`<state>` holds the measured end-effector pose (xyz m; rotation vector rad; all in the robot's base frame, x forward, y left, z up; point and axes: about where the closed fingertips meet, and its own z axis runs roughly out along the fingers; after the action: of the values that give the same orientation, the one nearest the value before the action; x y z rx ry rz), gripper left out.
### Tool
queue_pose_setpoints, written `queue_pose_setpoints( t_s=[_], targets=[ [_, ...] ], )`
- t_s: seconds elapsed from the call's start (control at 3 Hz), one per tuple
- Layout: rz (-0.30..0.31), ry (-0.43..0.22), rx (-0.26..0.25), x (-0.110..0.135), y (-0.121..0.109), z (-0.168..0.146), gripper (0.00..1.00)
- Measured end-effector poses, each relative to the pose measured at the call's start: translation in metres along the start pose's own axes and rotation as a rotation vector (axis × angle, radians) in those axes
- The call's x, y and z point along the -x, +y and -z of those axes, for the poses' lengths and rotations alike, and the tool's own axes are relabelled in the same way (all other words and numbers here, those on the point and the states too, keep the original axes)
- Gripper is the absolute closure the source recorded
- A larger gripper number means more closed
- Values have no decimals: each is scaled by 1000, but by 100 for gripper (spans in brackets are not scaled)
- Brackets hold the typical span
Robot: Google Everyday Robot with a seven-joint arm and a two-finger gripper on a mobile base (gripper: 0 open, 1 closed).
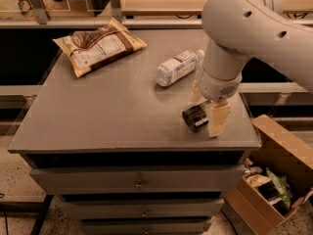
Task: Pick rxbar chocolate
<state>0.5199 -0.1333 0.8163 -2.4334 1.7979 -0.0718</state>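
So there's this big grey metal drawer cabinet [98, 131], and a chunky white robot arm [244, 18] reaching down over its right front corner. An open brown cardboard box [283, 146] sits on the floor to the right. A tan-and-brown snack bag [100, 45] lies back left, and a clear plastic bottle [176, 67] lies on its side mid-top. The gripper [207, 105] is spread wide, its cream fingers [218, 119] holding nothing. The small black rxbar chocolate [194, 117] lies flat on the top just beside the nearer finger.

A clear bottle [176, 67] lay on its side just behind and left of the gripper [207, 106], which hung low over the table's [107, 116] front right corner. A tan-and-brown bag [100, 45] sat well to its left, at the back edge. Below it, to the right, an open cardboard box [279, 180] stood on the floor.
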Motion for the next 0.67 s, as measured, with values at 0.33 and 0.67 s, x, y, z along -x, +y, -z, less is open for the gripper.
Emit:
queue_pose_setpoints(
  t_s=[0.33,0.67],
  targets=[
    [-1,-2,0,1,0,1,64],
    [-1,-2,0,1,-1,6,87]
  ],
)
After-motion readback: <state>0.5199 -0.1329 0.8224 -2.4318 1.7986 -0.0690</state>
